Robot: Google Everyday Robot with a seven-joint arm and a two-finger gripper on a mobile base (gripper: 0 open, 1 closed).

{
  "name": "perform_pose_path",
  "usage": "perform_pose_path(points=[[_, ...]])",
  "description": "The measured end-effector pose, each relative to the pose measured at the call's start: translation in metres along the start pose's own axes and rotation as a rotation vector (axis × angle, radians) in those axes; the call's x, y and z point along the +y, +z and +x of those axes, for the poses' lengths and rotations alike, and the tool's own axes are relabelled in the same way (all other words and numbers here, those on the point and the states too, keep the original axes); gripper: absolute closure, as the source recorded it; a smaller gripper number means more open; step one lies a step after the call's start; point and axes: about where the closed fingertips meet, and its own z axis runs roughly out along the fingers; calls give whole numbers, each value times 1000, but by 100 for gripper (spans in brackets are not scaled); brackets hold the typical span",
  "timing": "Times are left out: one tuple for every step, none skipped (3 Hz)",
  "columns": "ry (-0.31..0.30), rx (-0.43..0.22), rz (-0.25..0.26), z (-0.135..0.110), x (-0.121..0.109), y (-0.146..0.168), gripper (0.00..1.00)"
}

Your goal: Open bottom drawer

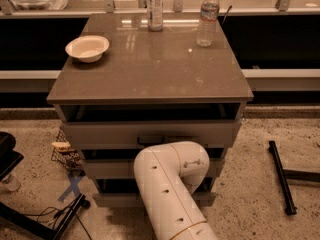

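The bottom drawer is the lowest light grey front of the cabinet, just above the floor. Only its left part and its right end show. Its black handle is hidden behind my white arm. The arm rises from the bottom edge and bends at its elbow toward the drawer fronts. My gripper is hidden behind that elbow, somewhere in front of the lower drawers, so I cannot see it. The middle drawer and the top drawer sit above, and the top one's black handle shows.
On the brown cabinet top stand a white bowl, a can and a water bottle. A small wire basket sits on the floor at the left. Black stand legs lie at the left and at the right.
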Motion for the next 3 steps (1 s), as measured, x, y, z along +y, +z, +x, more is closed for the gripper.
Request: perform_pose_path(points=[[0,0,0,-1,-2,-4,100],[0,0,0,-1,-3,-7,100],[1,0,0,-2,-5,-12,100]])
